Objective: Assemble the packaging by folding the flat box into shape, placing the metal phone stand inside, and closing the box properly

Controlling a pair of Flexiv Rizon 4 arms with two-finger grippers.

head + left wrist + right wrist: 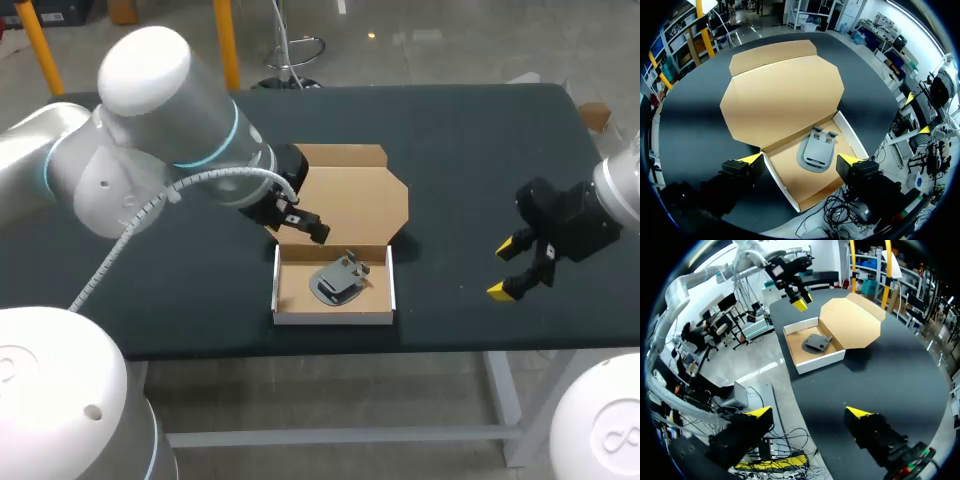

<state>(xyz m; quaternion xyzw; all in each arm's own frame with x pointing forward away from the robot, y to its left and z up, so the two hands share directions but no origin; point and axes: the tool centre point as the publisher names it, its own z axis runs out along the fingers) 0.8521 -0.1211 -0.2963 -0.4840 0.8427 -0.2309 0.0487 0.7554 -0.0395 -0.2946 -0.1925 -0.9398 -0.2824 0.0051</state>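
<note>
Closing looks next: the grey metal phone stand lies inside the shallow brown cardboard box, its lid flat open on the dark counter. Both gape wide and empty, the left hand over the box, the right hand well apart. I'd lift the lid's far edge evenly.

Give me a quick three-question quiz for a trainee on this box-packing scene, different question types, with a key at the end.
1. True or false: the metal phone stand already lies inside the box.
2. Multiple choice: the lid is A) shut over the stand, B) open and folded back, C) torn off and lying apart.
3. Short answer: which gripper is close by the box?

Key: 1 true; 2 B; 3 the left gripper, open and holding nothing.
</note>
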